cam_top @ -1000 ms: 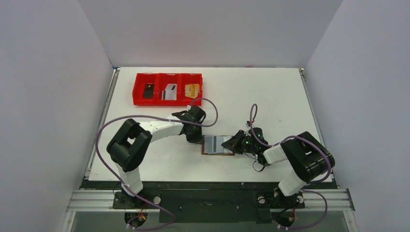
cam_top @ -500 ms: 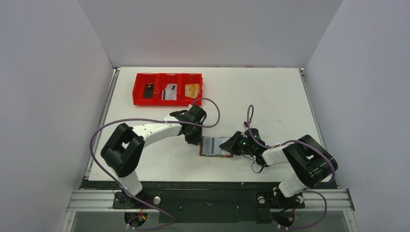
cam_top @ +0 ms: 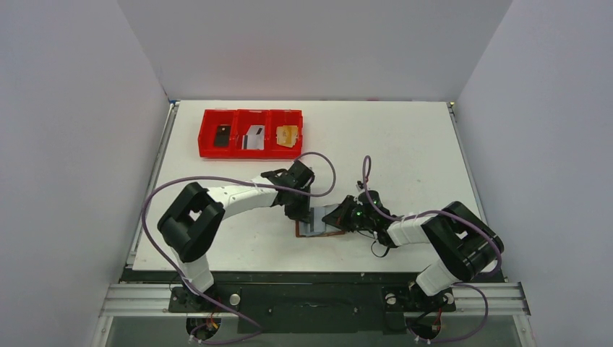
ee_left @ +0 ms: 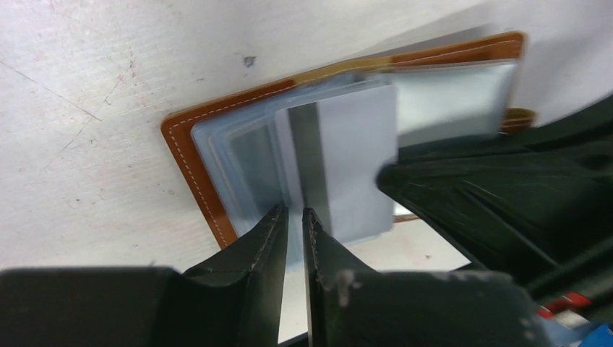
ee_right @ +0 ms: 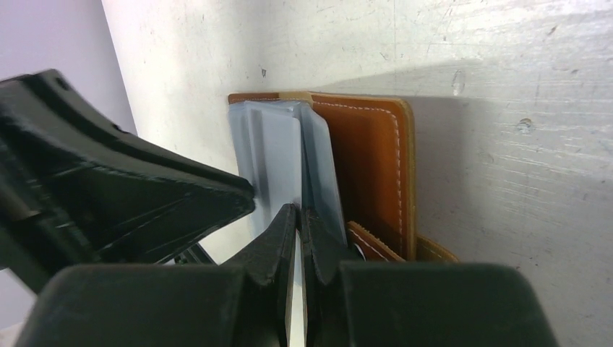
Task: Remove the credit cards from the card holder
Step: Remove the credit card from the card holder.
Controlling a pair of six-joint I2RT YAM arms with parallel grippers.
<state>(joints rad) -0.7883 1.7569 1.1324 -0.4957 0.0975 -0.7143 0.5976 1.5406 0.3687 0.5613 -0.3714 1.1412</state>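
The brown card holder [cam_top: 311,230] lies open near the table's front, between the two grippers. Its grey-blue pockets fan out from the leather cover [ee_left: 188,166]. A silver-grey credit card [ee_left: 354,159] with a dark stripe sticks partly out of a pocket. My left gripper [ee_left: 295,217] has its tips at that card's near corner, with the jaws a narrow slit apart. My right gripper [ee_right: 298,213] is shut on the edge of a grey-blue pocket leaf of the card holder [ee_right: 369,159]. The same card [ee_right: 278,159] stands just left of that leaf.
A red three-compartment tray [cam_top: 204,134] stands at the back left. It holds a dark card [cam_top: 222,134], a silver card [cam_top: 253,137] and an orange card [cam_top: 288,135]. Purple cables loop over both arms. The table's front edge is close in front of the card holder.
My left jaws have parted from shut to a narrow slit and come across to the card. My right gripper has pushed left, shifting and tilting the card holder.
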